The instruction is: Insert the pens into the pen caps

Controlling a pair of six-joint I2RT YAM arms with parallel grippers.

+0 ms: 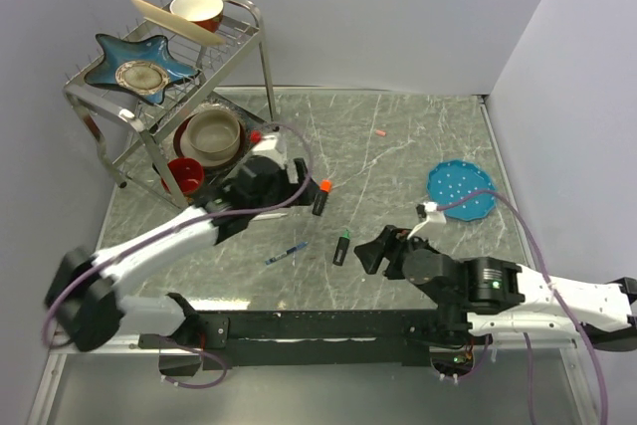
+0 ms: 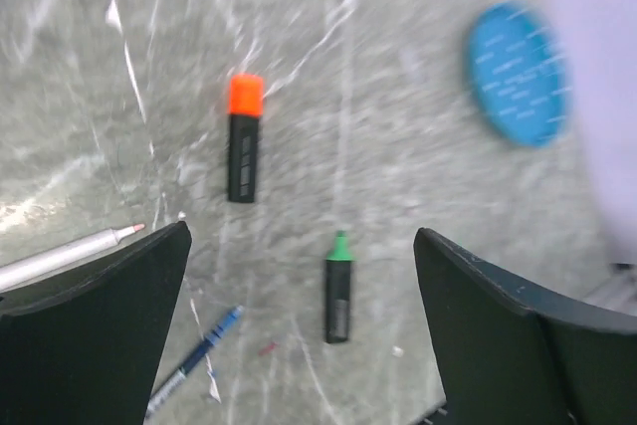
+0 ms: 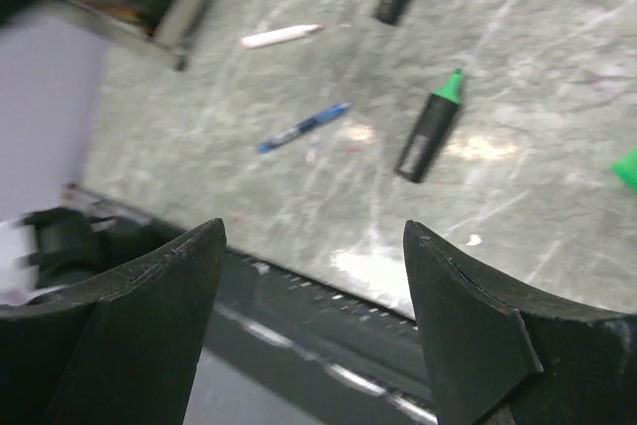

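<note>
The left gripper (image 2: 304, 236) stands spread wide, its two dark fingers (image 2: 100, 335) at either side of the wrist view with the green-ended marker showing between them. Seen from that gap, the orange-capped marker (image 2: 244, 136) lies at 11 o'clock, a black barrel with the orange cap on its far end. The green-ended marker (image 2: 338, 291) lies at 5 o'clock with its green end pointing away. The blue ballpoint (image 2: 194, 360) slants at 7 o'clock, and the white-pink pen (image 2: 70, 256) comes in at 9 o'clock, its pink tip just clear of the finger on that side. None of them touches the gripper.

The right gripper (image 3: 314, 236) is parted too, with nothing between its fingers (image 3: 498, 325), above the table's near edge. In its view the green-ended marker lies at 1 o'clock, the blue ballpoint at 12 and the white-pink pen further out at 12. A small bright green piece (image 3: 627, 168) sits at 3 o'clock, cropped by the frame edge, so its shape cannot be told.

From above, the orange-capped marker is just beside the left gripper at 4 o'clock, and the green-ended marker is near the right gripper at 9 o'clock. A pink cap (image 1: 379, 132) lies alone at 12 o'clock from the markers, well apart from them. The blue plate (image 1: 461, 191) rests at 1 o'clock from the right gripper, and the dish rack (image 1: 265, 57) stands at the table's 10 o'clock corner
</note>
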